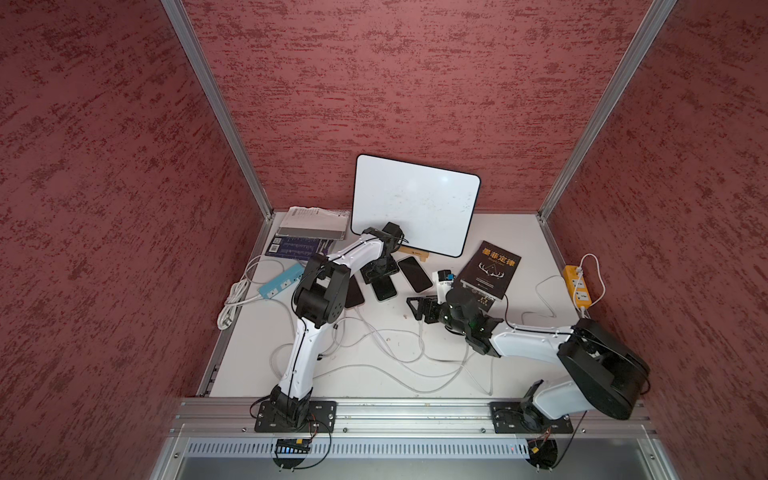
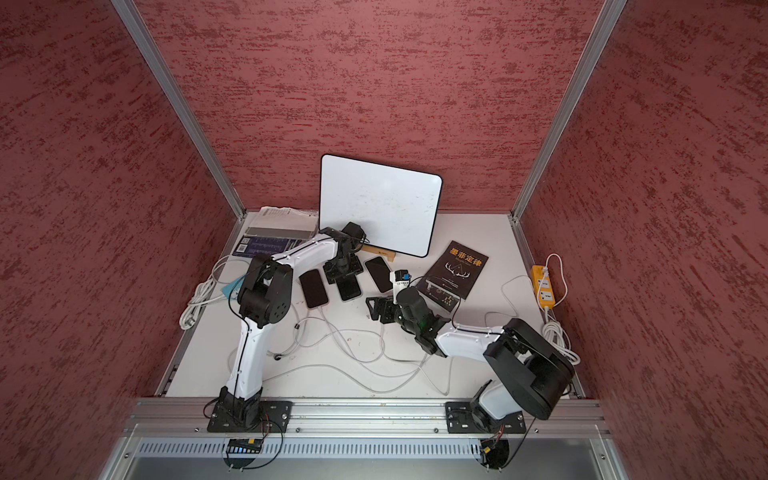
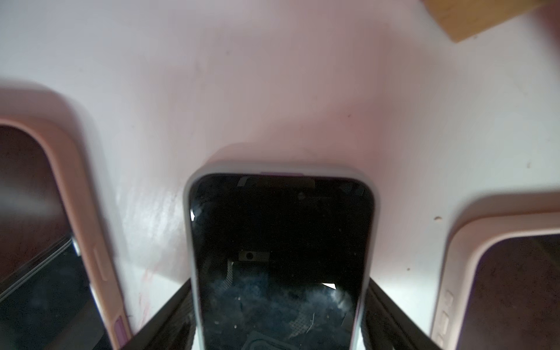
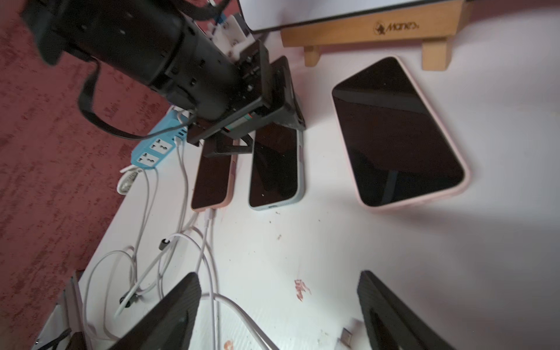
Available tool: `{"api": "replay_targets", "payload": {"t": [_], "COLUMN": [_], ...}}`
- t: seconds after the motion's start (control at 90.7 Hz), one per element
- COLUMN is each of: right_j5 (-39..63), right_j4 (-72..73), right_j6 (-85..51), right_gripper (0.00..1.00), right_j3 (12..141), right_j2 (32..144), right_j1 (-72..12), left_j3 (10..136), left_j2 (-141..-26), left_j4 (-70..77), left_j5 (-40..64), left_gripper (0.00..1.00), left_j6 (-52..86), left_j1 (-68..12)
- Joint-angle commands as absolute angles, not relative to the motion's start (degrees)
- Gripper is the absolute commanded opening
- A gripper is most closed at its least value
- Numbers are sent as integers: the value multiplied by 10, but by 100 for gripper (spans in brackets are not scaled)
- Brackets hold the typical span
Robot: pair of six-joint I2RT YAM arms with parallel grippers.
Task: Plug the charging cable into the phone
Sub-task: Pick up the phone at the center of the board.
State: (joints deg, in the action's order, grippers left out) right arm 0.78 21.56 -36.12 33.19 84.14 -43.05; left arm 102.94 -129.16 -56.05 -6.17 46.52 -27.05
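Note:
Three phones lie side by side on the white table. The middle phone (image 1: pixel 384 289) (image 3: pixel 278 242), in a grey case, has my left gripper (image 1: pixel 376 276) (image 3: pixel 278 288) down over it, one finger (image 3: pixel 169 321) against each long side. The left pink-cased phone (image 2: pixel 313 289) (image 4: pixel 210 178) has a white cable in its near end. The right pink-cased phone (image 1: pixel 414 273) (image 4: pixel 397 133) has no cable in it. My right gripper (image 1: pixel 419 307) (image 4: pixel 278 303) hangs open above the table. A loose charging cable (image 4: pixel 242 312) runs between its fingers, and a small metal plug (image 4: pixel 348 335) lies by one of them.
A whiteboard (image 1: pixel 415 203) on a wooden stand (image 4: pixel 375 30) rises behind the phones. A dark book (image 1: pixel 490 270) lies to the right. Blue power strip (image 1: pixel 280 280) at left, yellow one (image 1: pixel 577 286) at right. Cables (image 1: pixel 395 353) sprawl across the front.

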Motion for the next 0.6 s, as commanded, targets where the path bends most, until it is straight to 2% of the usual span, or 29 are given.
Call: {"api": "replay_targets", "payload": {"t": [0.0, 0.209, 0.452, 0.584], "right_j5": [-39, -45, -3, 8], "right_j4": [14, -78, -70, -62], "right_j6": [-372, -423, -442, -446], "right_gripper": [81, 72, 54, 50], "right_j3": [386, 380, 413, 432], "right_j2": [813, 790, 897, 941], "right_j1": [-439, -453, -457, -465], "left_j3": [996, 944, 886, 859], "left_j2": [-1275, -1200, -1111, -1080], "left_j4": [-542, -494, -449, -439], "left_j5": [-37, -7, 13, 9], "left_gripper": [0, 0, 0, 0], "left_j6": [446, 444, 443, 431], "left_j1": [-246, -230, -237, -233]}}
